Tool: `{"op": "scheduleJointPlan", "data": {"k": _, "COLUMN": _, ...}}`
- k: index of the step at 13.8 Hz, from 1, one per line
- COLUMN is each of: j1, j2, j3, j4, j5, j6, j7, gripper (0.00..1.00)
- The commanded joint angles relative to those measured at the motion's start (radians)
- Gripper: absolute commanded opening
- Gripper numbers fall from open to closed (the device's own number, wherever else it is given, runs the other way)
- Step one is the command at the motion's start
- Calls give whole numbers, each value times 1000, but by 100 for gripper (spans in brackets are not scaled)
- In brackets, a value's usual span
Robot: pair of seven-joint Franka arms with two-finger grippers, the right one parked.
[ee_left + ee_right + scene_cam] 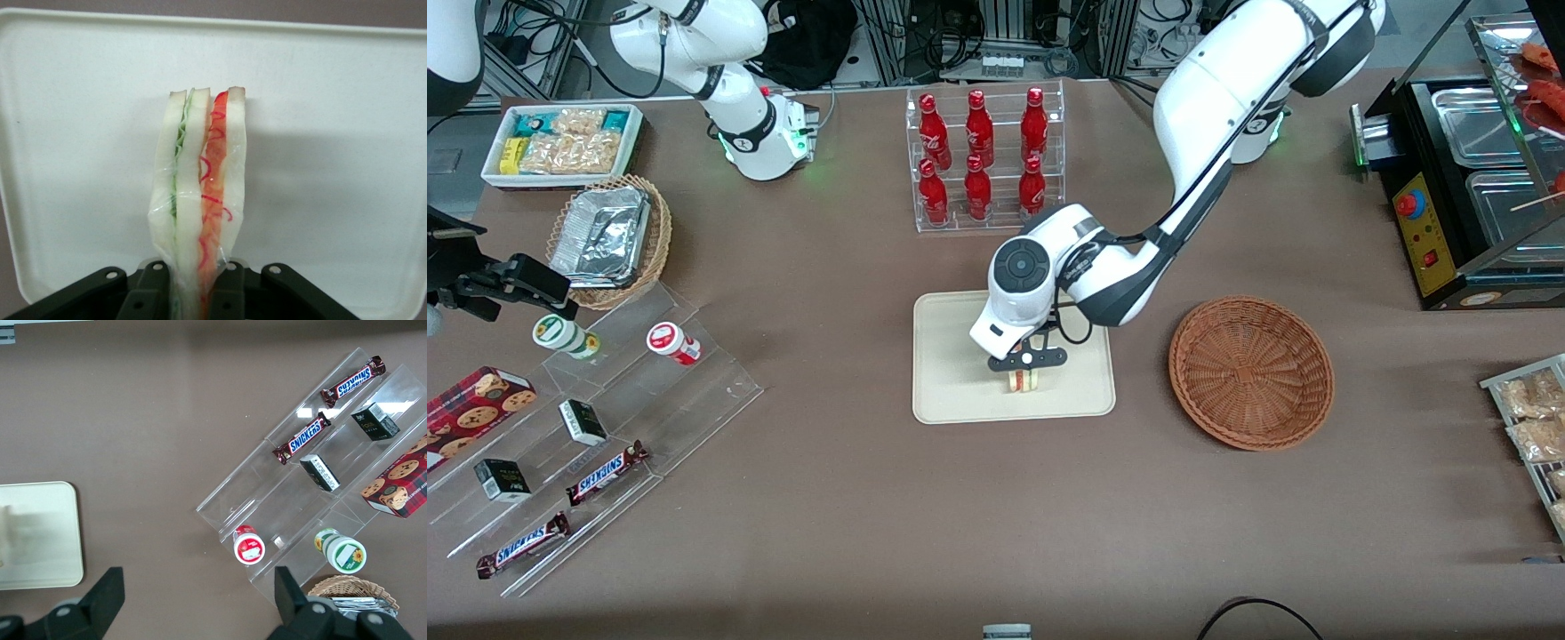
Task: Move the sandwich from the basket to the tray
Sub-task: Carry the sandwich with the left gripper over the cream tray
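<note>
The sandwich (1024,380), a plastic-wrapped wedge of pale bread with green and red filling (200,200), stands on edge over the cream tray (951,356) (347,167). My left gripper (1026,366) (193,293) is directly above it, shut on the sandwich, its black fingers (150,290) pressing both bread sides. Whether the sandwich rests on the tray or hangs just above it, I cannot tell. The reddish-brown wicker basket (1251,372) sits beside the tray toward the working arm's end, with nothing in it.
A clear rack of red bottles (983,156) stands farther from the front camera than the tray. A tiered acrylic stand with Snickers bars (605,471), a tan basket of foil trays (609,238) and a white snack bin (565,142) lie toward the parked arm's end. A black food warmer (1458,178) lies toward the working arm's.
</note>
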Motion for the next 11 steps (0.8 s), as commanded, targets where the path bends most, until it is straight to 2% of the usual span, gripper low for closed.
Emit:
{"op": "scheduleJointPlan", "data": {"k": 1, "j1": -26, "j2": 29, "j3": 7, "j4": 36, "j5": 23, "j6": 1, "j7": -29, "gripper": 12}}
{"op": "scheduleJointPlan", "data": {"k": 2, "j1": -26, "j2": 33, "j3": 7, "j4": 36, "j5": 25, "j6": 6, "j7": -29, "gripper": 14}}
{"op": "scheduleJointPlan", "data": {"k": 3, "j1": -26, "j2": 39, "j3": 7, "j4": 36, "j5": 25, "j6": 9, "j7": -27, "gripper": 20}}
{"op": "scheduleJointPlan", "data": {"k": 4, "j1": -26, "j2": 41, "j3": 7, "j4": 36, "j5": 25, "j6": 15, "j7": -26, "gripper": 39}}
{"op": "scheduleJointPlan", "data": {"k": 5, "j1": -26, "j2": 41, "j3": 7, "j4": 36, "j5": 25, "j6": 21, "j7": -23, "gripper": 69}}
{"op": "scheduleJointPlan", "data": {"k": 6, "j1": -26, "j2": 41, "j3": 7, "j4": 36, "j5": 26, "j6": 21, "j7": -20, "gripper": 90}}
{"op": "scheduleJointPlan", "data": {"k": 7, "j1": -26, "j2": 38, "j3": 7, "j4": 36, "j5": 26, "j6": 20, "j7": -20, "gripper": 99}}
{"op": "scheduleJointPlan", "data": {"k": 11, "j1": -22, "j2": -6, "j3": 7, "j4": 34, "j5": 26, "j6": 9, "j7": -24, "gripper": 99}}
